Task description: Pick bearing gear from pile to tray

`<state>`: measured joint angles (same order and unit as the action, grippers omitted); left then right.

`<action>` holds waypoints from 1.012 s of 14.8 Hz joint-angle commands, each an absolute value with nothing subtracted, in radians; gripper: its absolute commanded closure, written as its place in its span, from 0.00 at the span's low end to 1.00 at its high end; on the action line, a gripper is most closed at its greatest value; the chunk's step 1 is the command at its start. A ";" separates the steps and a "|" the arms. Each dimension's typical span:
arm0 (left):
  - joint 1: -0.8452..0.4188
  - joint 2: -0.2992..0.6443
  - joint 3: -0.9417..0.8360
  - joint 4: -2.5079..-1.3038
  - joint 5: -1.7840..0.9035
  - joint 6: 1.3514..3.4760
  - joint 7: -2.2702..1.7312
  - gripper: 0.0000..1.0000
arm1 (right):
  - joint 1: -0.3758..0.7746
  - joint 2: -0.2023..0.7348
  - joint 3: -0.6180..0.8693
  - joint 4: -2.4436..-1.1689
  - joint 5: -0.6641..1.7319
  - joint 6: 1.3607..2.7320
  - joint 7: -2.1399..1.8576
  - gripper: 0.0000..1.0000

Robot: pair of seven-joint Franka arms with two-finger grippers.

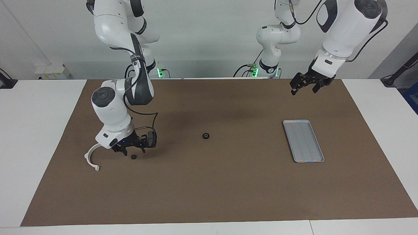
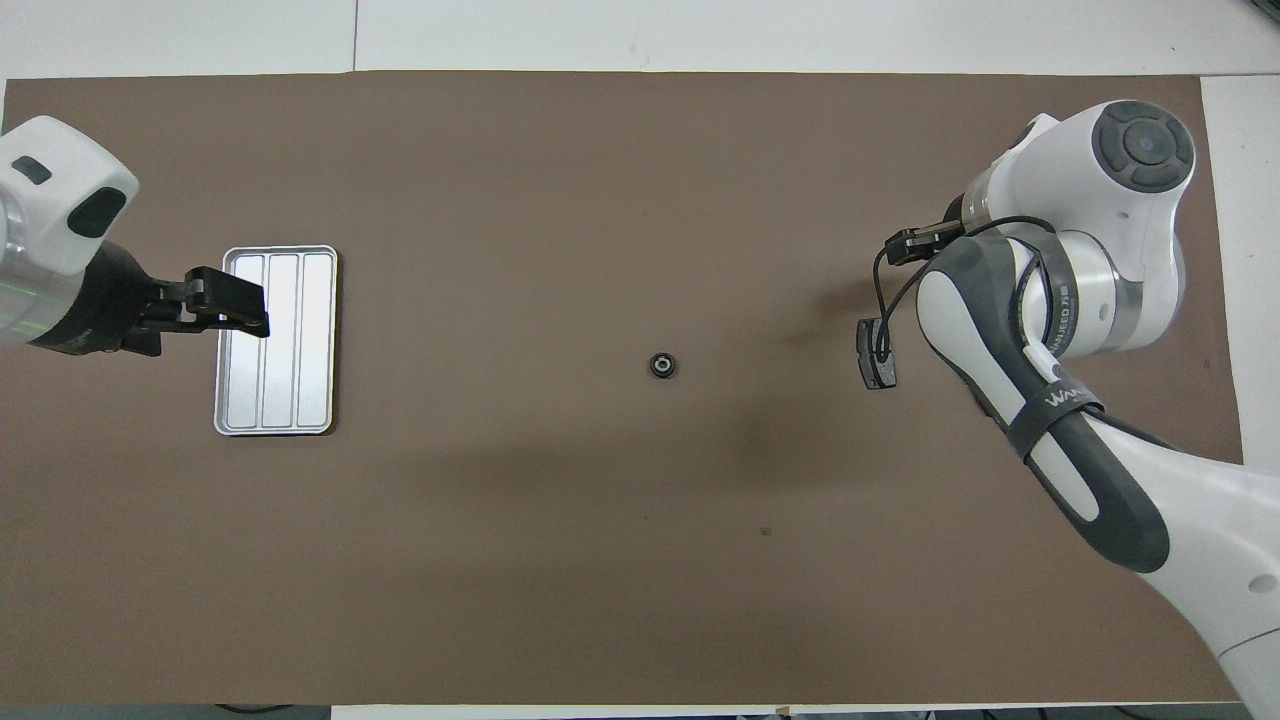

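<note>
1. At the right arm's end of the table lies the pile: a white bracket (image 1: 92,156), two dark pads (image 1: 151,138) and a tiny black round piece (image 1: 133,157) that looks like a bearing gear.
2. The right end effector (image 1: 129,149) hovers low over that round piece, fingers spread and holding nothing. I'd call this the reach for a pick.
3. Next move, I'd judge: centre over the piece, drop straight down and close on its rim.
4. Mid-table, a second bearing gear (image 1: 205,136) lies flat with its hole up, well apart from both pile and tray. It is round, so it has no long axis.
5. The tray (image 1: 303,141) sits at the left arm's end with nothing in it, its long axis running near-to-far from the robots.
6. The left end effector (image 1: 303,88) is moving high by the tray, wide and holding nothing.
</note>
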<state>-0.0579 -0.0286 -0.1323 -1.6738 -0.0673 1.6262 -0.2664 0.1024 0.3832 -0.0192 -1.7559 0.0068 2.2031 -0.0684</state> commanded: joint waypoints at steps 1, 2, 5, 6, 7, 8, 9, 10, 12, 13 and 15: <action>-0.135 -0.037 -0.126 -1.730 -0.064 1.710 -0.387 0.00 | 0.066 0.383 -0.005 -1.784 0.026 2.227 -0.136 0.24; -0.167 -0.022 -0.126 -1.741 -0.064 1.744 -0.455 0.00 | 0.061 0.385 -0.005 -1.795 0.026 2.244 -0.149 0.24; -0.277 0.076 -0.124 -1.730 -0.064 1.846 -0.637 0.00 | 0.048 0.391 -0.005 -1.827 0.026 2.282 -0.175 0.24; -0.317 0.112 -0.124 -1.726 -0.064 1.888 -0.700 0.00 | 0.045 0.393 -0.005 -1.827 0.026 2.287 -0.184 0.24; -0.354 0.145 -0.123 -1.712 -0.063 1.917 -0.744 0.00 | 0.044 0.393 -0.005 -1.828 0.026 2.287 -0.186 0.24; -0.385 0.176 -0.123 -1.701 -0.063 1.937 -0.771 0.00 | 0.044 0.393 -0.005 -1.830 0.026 2.287 -0.186 0.24; -0.411 0.210 -0.123 -1.684 -0.060 1.945 -0.808 0.00 | 0.046 0.394 -0.005 -1.830 0.026 2.287 -0.186 0.24; -0.455 0.274 -0.118 -1.639 -0.054 1.942 -0.846 0.00 | 0.045 0.397 -0.005 -1.830 0.026 2.290 -0.186 0.24; -0.511 0.420 -0.114 -1.509 -0.014 1.931 -0.925 0.00 | 0.044 0.408 -0.005 -1.830 0.026 2.298 -0.186 0.24; -0.532 0.472 -0.115 -1.465 0.012 1.937 -0.964 0.00 | 0.044 0.411 -0.005 -1.832 0.026 2.307 -0.186 0.24; -0.564 0.528 -0.115 -1.443 0.018 1.960 -0.986 0.00 | 0.044 0.419 -0.005 -1.832 0.026 2.313 -0.187 0.24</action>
